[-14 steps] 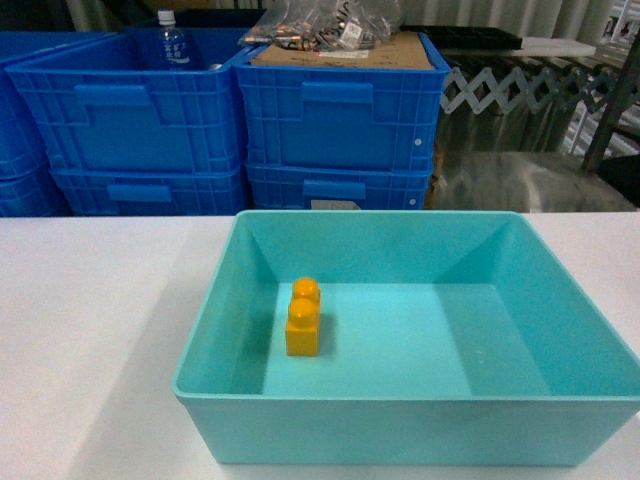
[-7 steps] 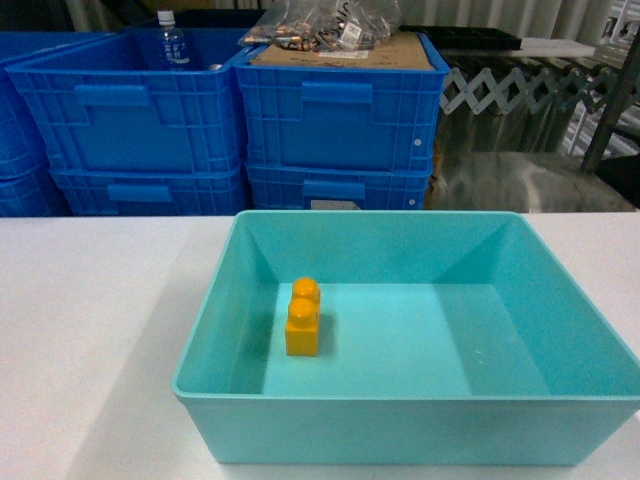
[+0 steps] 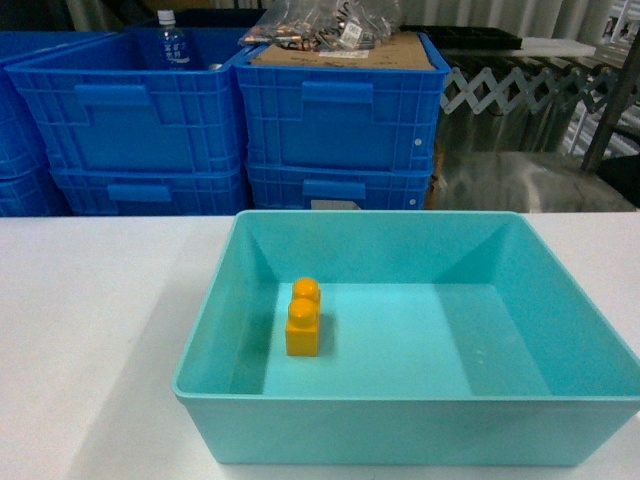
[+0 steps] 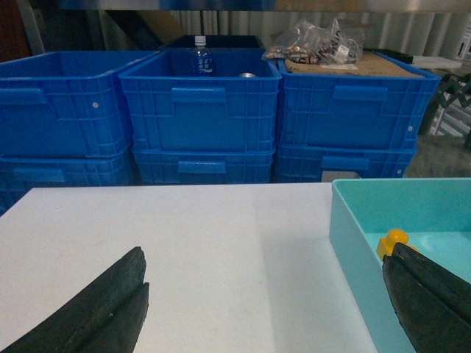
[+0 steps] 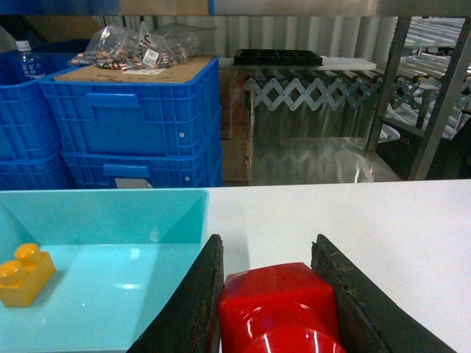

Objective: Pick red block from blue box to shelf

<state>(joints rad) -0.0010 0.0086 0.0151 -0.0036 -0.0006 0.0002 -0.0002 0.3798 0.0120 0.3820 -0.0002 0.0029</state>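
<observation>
just outside the blue box (image 5: 103, 213), over the counter (image 5: 383, 220), the red block (image 5: 276, 305) sits clamped between the right fingers (image 5: 199, 301). only the yellow brick (image 3: 303, 320) remains inside. left fingers (image 4: 110, 301) spread, empty. shelving remains.

Between my right claw's (image 5: 276, 294) fingers (image 5: 193, 309), which look like rough, matt black rubber with frayed edges, I see the red block (image 5: 278, 305): glossy, smooth plastic catching highlights. Left of that claw, the blue box (image 5: 110, 213) is smooth, slightly shiny turquoise plastic, and the yellow brick (image 5: 23, 275) in it is satin plastic. Under both claws the table (image 4: 191, 243) is matt white. Beyond, the dark blue crates (image 5: 136, 121) are ribbed plastic.
</observation>
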